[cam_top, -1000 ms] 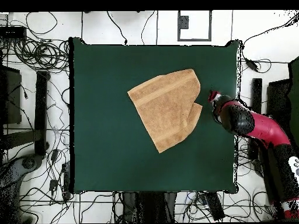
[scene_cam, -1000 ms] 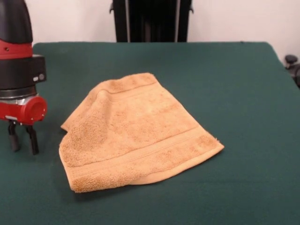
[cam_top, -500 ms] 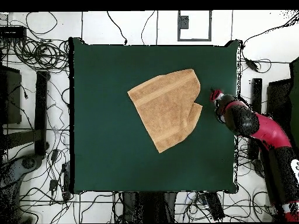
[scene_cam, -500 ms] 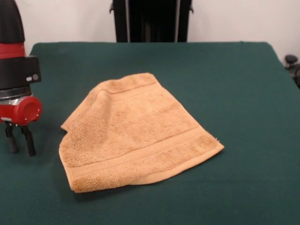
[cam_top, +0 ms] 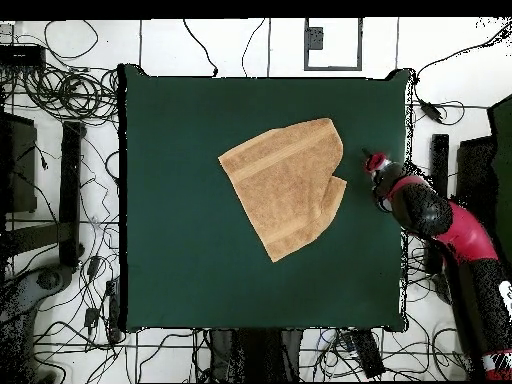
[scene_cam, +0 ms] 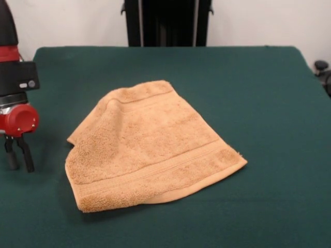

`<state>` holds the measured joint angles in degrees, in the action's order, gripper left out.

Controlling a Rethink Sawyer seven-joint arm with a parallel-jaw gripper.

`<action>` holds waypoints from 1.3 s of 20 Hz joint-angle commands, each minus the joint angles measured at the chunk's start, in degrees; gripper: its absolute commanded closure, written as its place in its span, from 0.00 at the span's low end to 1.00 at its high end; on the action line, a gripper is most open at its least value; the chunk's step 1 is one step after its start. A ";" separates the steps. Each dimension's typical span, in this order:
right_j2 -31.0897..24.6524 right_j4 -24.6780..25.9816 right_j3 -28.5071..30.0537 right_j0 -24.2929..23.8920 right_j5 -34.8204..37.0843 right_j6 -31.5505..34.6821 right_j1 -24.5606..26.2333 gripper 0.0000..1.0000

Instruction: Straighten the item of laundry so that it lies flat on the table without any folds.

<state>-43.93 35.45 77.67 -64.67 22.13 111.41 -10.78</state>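
Tan-orange towel (scene_cam: pixel 147 144) folded on green table (scene_cam: pixel 269 88), gripper (scene_cam: pixel 16 157) empty beside it

Terry cloth lies near the table's middle in the front view, 1 side doubled over so 1 woven band shows along the near hem and an under-layer peeks out beneath it. At the left edge the gripper hangs low, its 2 fingers (scene_cam: pixel 26 155) a narrow gap apart, holding nothing, clear of the cloth. A good unfold likely means pinching only the top layer at the folded left corner, lifting slightly, then drawing it outward without dragging the lower layer.

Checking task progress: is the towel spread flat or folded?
Folded. The towel shows a second layer under its near hem and an irregular outline.
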 commanded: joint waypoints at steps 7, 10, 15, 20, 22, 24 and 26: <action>-14.53 2.51 8.89 -3.41 -6.68 -12.25 22.70 0.00; -15.76 3.96 9.80 -4.31 -10.79 -8.67 24.49 0.00; -16.81 2.30 10.84 -4.35 -11.48 -5.22 25.50 0.00; -17.93 0.04 12.49 -3.74 -12.90 -1.04 26.01 0.00; -19.36 -0.01 12.55 -3.98 -13.38 -1.30 27.77 0.00; -21.28 0.22 12.20 -4.31 -13.87 -2.18 30.40 0.00; -21.97 0.51 12.39 -4.01 -14.76 -1.62 30.08 0.00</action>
<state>-62.97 34.86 87.92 -72.47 8.50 111.41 14.77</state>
